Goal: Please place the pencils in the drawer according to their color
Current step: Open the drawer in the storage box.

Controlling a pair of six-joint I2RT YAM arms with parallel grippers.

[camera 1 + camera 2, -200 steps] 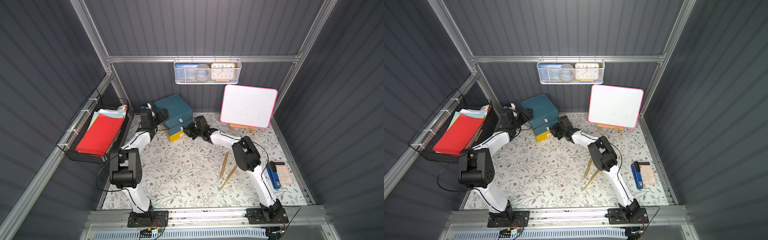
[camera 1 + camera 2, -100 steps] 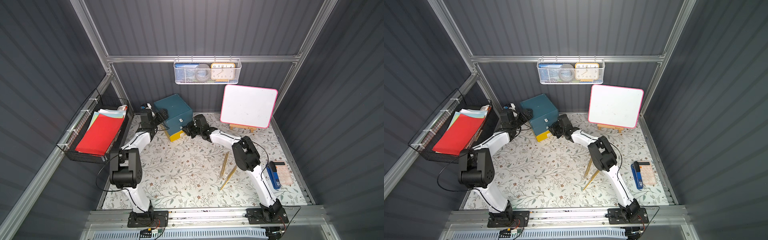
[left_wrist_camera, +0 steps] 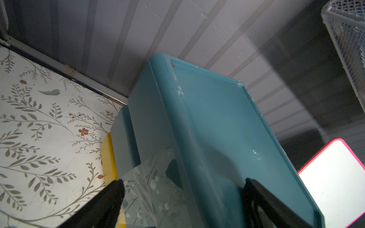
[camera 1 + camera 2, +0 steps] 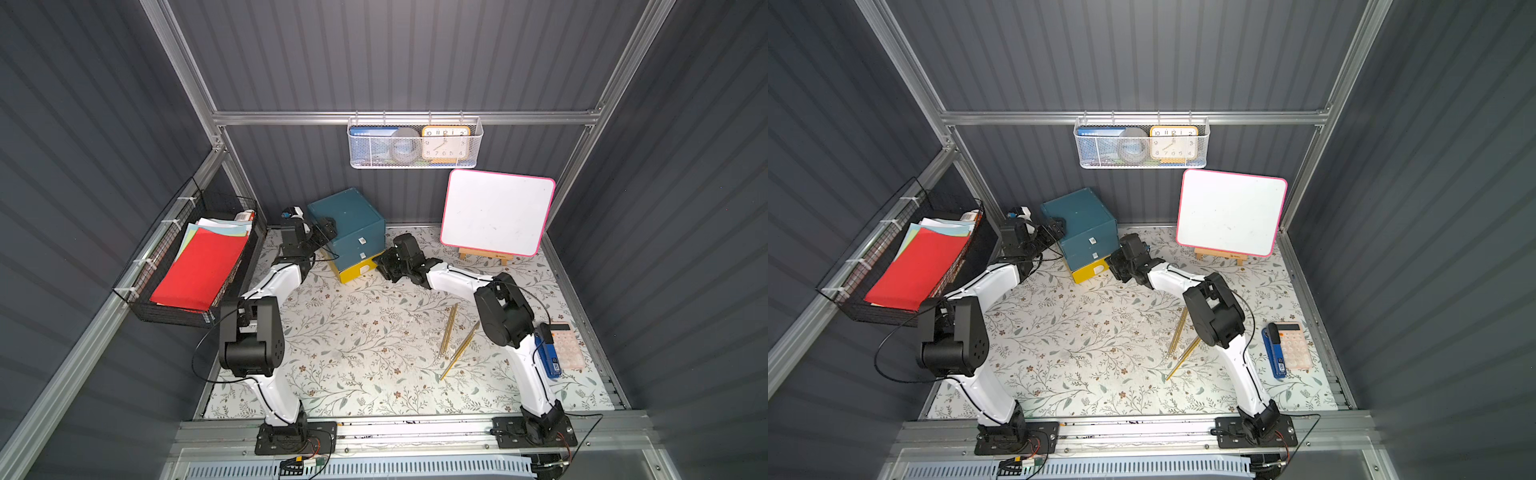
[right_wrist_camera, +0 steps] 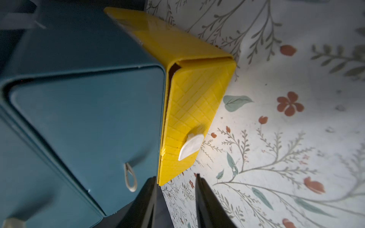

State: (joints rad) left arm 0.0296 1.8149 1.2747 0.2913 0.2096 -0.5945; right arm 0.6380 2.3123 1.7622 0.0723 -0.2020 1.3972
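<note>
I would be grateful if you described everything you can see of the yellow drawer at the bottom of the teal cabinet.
The yellow drawer is the lowest tier of the teal cabinet, just above the floral table cover. It looks like moulded plastic, with a criss-cross diamond pattern on its front and a white leaf-shaped handle. It juts out slightly, with a dark slit behind its front panel. The right gripper, jaws apart, sits at its front corner, off the handle.

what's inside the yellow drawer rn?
Can't tell. The yellow drawer sticks out only slightly from the cabinet; the right wrist view shows just a dark slit, contents hidden. Gold pencils lie on the table.
</note>
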